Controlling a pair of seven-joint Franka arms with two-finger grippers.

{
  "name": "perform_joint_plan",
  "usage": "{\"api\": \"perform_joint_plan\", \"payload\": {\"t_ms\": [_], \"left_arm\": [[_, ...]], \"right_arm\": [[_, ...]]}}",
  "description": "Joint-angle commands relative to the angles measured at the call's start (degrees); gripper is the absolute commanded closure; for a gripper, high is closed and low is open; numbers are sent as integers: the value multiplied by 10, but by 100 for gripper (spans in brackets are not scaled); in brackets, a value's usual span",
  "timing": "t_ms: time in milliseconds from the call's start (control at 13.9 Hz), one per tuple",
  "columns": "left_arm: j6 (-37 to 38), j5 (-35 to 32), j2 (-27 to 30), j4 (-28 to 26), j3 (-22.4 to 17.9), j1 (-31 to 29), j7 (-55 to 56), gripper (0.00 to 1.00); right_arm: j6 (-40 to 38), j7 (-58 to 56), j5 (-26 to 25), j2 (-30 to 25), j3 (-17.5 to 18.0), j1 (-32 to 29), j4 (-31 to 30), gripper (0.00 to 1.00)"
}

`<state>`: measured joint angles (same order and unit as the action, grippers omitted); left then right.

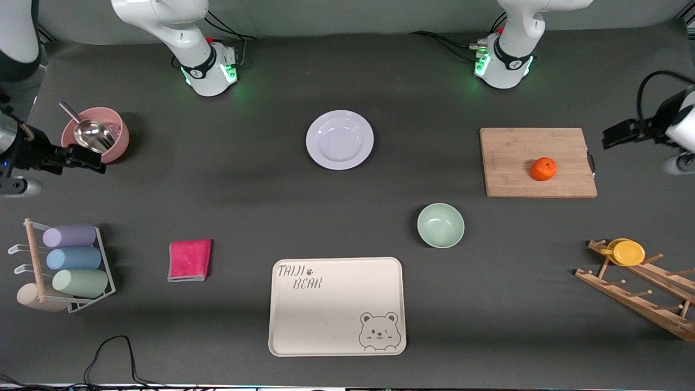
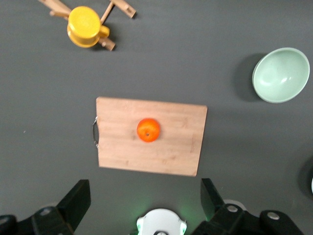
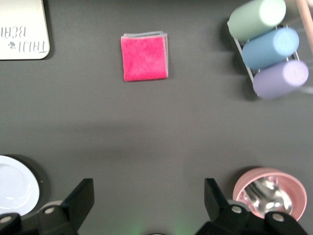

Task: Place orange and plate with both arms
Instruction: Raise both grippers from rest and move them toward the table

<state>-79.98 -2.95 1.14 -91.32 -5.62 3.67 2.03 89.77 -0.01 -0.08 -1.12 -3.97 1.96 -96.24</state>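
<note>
While both arms wait raised at the two ends of the dark grey surface point(image 1: 228, 179), the small round bright-orange orange point(image 1: 543, 169) sits on the rectangular light-wood cutting board point(image 1: 537, 162) toward the left arm's end, well apart from the round glossy white plate point(image 1: 340, 139), which lies flat near the middle, between the two arm bases. The left hand point(image 2: 145, 205) hangs high over the surface just off the board's end, its two black fingers point(image 2: 74, 203) spread wide with nothing between them; in its wrist view the orange shows near the board's middle. The right hand point(image 3: 149, 203) hangs over the right arm's end of the surface, just beside the round pink bowl point(image 1: 108, 133) that holds a shiny metal scoop point(image 1: 89, 133), and its fingers point(image 3: 78, 200) are likewise parted and empty.

Nearer to the front camera than the plate are a pale green round bowl point(image 1: 440, 225), a folded pink cloth point(image 1: 189, 260) and a rectangular cream tray printed with a bear point(image 1: 336, 306). A white wire rack point(image 1: 106, 271) holds purple, blue and green cylinders, perhaps cups lying on their sides. On a slanted wooden peg rack point(image 1: 640, 293) rests a yellow mug with a handle.
</note>
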Motion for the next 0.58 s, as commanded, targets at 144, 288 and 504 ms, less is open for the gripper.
{"api": "perform_joint_plan", "payload": {"t_ms": [144,288,504], "left_arm": [[14,-4,153,-125,-4,-24,-29,0],[9,-4,154,-140,-4,-24,-29,0],[-21,-4,159,-190,-3,-21,-29,0]], "right_arm": [[66,117,5,-192,4,72,-209,0],[69,155,5,-215,4,99,-233,0],[69,192,10,-231,4,135,-250,0]]}}
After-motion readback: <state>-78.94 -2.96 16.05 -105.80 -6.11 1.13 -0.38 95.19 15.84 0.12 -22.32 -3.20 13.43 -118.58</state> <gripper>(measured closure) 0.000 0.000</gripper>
